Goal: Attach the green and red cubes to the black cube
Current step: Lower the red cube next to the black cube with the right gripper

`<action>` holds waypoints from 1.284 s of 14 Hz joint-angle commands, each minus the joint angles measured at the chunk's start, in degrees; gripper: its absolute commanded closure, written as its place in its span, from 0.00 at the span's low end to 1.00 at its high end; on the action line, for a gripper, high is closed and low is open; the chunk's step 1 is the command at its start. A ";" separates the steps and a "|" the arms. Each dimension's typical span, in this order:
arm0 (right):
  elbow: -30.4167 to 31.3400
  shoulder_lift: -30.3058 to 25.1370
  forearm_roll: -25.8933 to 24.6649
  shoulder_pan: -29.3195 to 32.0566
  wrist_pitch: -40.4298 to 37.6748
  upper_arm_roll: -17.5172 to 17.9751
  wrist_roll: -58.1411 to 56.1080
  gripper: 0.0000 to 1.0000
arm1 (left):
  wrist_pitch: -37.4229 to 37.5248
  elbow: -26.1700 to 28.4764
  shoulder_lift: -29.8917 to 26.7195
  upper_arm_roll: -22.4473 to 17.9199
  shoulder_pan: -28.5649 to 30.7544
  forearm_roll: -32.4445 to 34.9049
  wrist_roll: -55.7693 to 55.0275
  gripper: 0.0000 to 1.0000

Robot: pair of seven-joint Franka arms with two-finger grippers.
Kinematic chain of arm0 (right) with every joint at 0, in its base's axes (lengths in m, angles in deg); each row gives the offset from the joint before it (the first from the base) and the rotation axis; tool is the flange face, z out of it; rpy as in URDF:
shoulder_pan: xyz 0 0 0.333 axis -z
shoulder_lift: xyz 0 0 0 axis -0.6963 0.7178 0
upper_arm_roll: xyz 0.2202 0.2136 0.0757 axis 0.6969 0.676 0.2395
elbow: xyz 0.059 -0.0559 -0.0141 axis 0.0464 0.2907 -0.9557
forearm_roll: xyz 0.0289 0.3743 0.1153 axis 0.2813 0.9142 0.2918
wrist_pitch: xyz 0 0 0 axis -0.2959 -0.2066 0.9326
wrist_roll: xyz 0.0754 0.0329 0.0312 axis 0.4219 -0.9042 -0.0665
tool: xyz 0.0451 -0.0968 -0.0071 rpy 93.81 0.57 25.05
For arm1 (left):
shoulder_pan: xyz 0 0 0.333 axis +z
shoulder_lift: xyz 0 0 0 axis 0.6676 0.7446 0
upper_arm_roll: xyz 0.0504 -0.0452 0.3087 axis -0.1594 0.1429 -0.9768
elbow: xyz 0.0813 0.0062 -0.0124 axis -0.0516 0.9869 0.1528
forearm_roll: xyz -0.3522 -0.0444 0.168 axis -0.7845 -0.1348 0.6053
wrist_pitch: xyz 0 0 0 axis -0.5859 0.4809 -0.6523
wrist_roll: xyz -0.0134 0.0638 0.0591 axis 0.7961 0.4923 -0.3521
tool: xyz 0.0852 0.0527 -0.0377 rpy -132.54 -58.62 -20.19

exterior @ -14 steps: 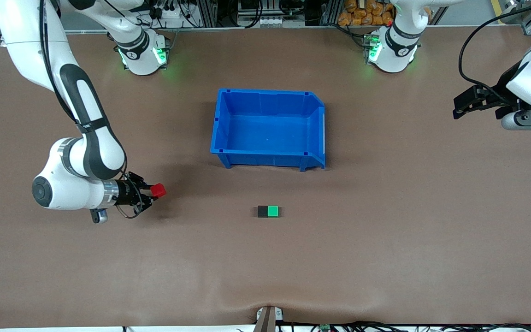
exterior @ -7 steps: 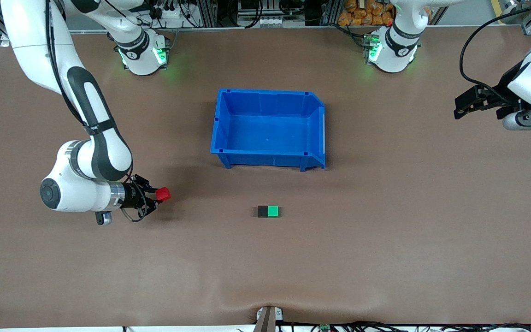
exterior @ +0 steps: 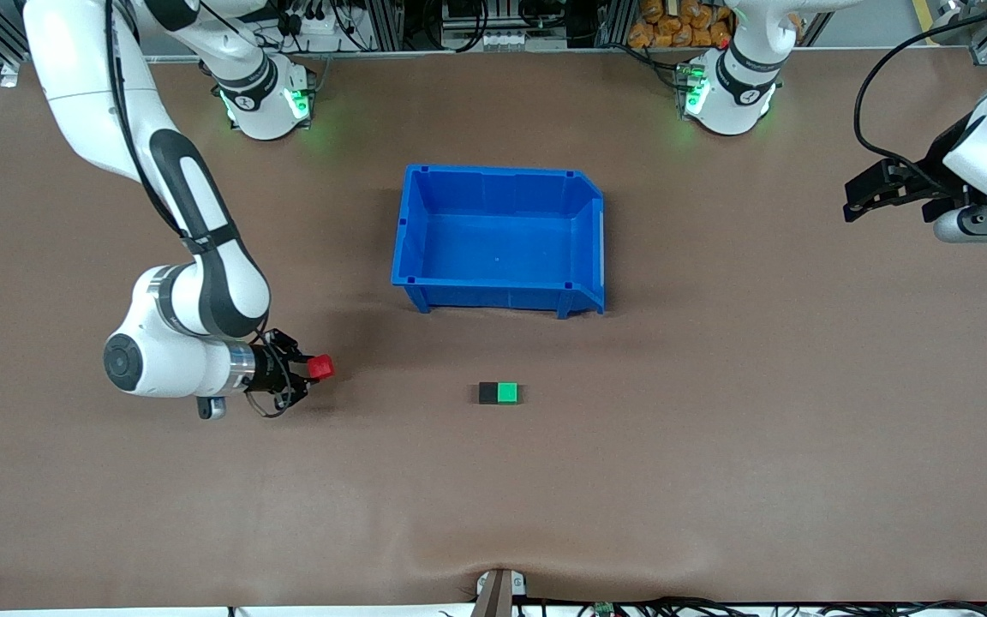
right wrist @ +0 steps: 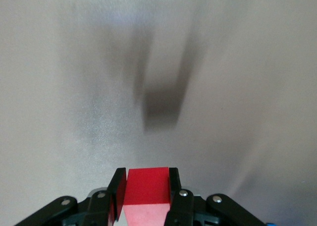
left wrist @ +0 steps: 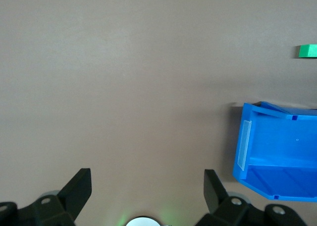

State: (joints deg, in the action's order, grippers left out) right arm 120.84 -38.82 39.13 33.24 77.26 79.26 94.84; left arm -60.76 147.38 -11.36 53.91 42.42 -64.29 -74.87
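While the left gripper point(exterior: 852, 199) waits at the right edge of the front view, jaws wide and empty, the right gripper point(exterior: 312, 370) at left of centre clamps the red cube point(exterior: 320, 368) above the tabletop point(exterior: 716, 446). The black cube point(exterior: 488, 393) touches the green cube point(exterior: 507, 392) below the blue bin point(exterior: 403, 231).

Left wrist view: spread fingers point(left wrist: 79, 186), bin corner, green cube upper right.

Right wrist view: red cube pinched, bottom centre, shadow beneath.

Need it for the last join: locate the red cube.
The red cube is in the right gripper, held above the table toward the right arm's end, apart from the black cube.
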 commanded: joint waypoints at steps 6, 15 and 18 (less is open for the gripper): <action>-2.51 1.97 1.10 -3.00 1.05 -0.39 6.18 1.00 | -0.59 -0.12 -0.03 0.25 0.33 0.30 0.96 0.00; -8.66 6.53 1.19 -5.46 2.20 -0.30 12.85 1.00 | -1.12 -0.12 0.32 0.60 -0.19 0.22 -0.01 0.00; -9.54 6.89 1.19 -5.64 2.28 -0.30 13.30 1.00 | -1.12 -0.12 0.32 0.60 -0.02 0.13 -0.01 0.00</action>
State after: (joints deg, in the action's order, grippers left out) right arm 113.83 -33.27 39.28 28.04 79.85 79.29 107.05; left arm -61.47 147.39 -11.05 54.25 42.13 -64.29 -74.87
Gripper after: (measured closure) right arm 0.608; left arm 0.000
